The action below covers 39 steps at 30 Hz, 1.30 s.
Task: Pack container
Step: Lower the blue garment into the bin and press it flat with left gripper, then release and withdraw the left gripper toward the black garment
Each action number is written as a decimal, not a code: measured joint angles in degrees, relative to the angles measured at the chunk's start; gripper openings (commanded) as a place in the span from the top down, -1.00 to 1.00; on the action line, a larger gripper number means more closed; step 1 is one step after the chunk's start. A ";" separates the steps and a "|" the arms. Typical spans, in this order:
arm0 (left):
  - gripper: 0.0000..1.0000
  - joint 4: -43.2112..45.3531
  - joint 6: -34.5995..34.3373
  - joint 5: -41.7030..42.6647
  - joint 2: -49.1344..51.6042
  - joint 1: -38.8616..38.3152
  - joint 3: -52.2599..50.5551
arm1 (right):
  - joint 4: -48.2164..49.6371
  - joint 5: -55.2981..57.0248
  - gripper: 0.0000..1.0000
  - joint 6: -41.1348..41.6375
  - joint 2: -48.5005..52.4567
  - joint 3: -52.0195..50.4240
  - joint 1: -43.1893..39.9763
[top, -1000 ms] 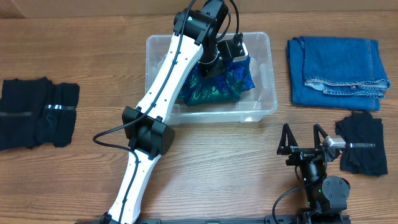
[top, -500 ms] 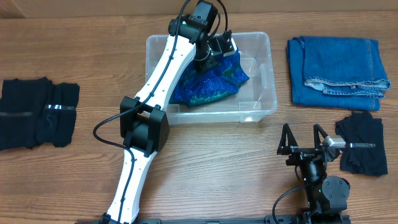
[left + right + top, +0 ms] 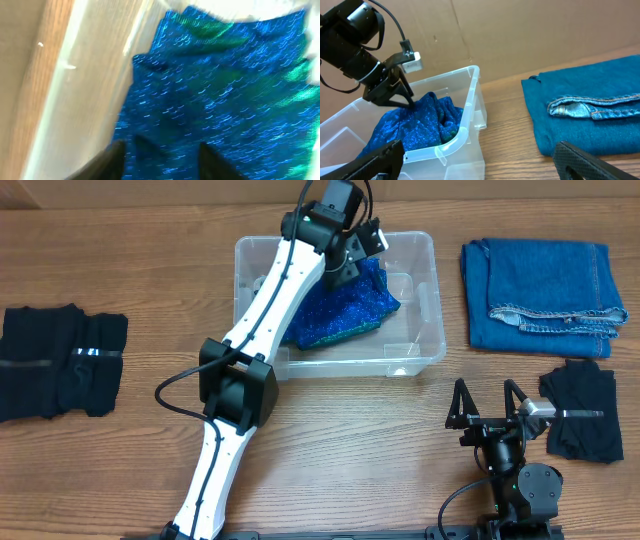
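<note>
Overhead view shows the container [image 3: 428,330] on the far middle of the wooden table [image 3: 360,440]. A blue glittering cloth [image 3: 350,310] lies inside it, and it fills mostly the left and middle part of the bin. The left gripper [image 3: 340,270] reaches into the container from the far side and hangs over the far part of the cloth. From above its fingers are hard to separate from the dark body of the arm.

Right wrist view gives the side look: the two fingers of the left gripper are spread apart, with the tips at the top of the cloth, and nothing is clamped between them. Left wrist view agrees, as both fingertips [image 3: 116,156] stand apart at the lower edge, with blurred blue and green fabric under them and the clear wall of the bin on the left.

The right gripper [image 3: 487,402] rests low at the near right, wide open and holding nothing. Folded jeans [image 3: 540,290] lie right of the container, apart from it. One black garment [image 3: 585,415] lies just right of the right gripper, and another black garment [image 3: 60,360] lies at the far left edge of the table.
</note>
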 measured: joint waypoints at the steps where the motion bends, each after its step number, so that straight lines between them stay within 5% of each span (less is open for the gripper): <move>1: 0.92 -0.66 -2.03 0.85 0.00 -0.61 0.07 | 0.02 -0.02 -1.00 0.02 0.00 0.00 0.00; 8: 0.92 0.87 -22.95 6.43 0.00 -2.95 -0.17 | 0.00 -0.02 -1.00 -0.02 0.00 0.00 0.00; 15: 0.92 13.51 -40.02 4.83 0.00 -2.82 -10.27 | 0.02 -0.02 -1.00 0.00 0.00 0.00 0.00; 28: 0.88 18.01 -44.72 9.03 -0.04 -2.84 -18.58 | 0.00 -0.02 -1.00 0.02 0.00 0.00 0.00; 33: 0.58 12.74 -45.07 12.20 -0.04 -2.86 -16.24 | 0.00 0.00 -1.00 0.02 0.00 0.00 0.00; 35: 0.21 9.16 -44.96 12.96 0.02 -2.54 -10.78 | 0.00 -0.02 -1.00 -0.02 0.00 0.00 0.00; 39: 0.03 -0.09 -43.89 13.51 0.09 -1.07 4.50 | 0.02 -0.02 -1.00 0.00 0.00 0.00 0.00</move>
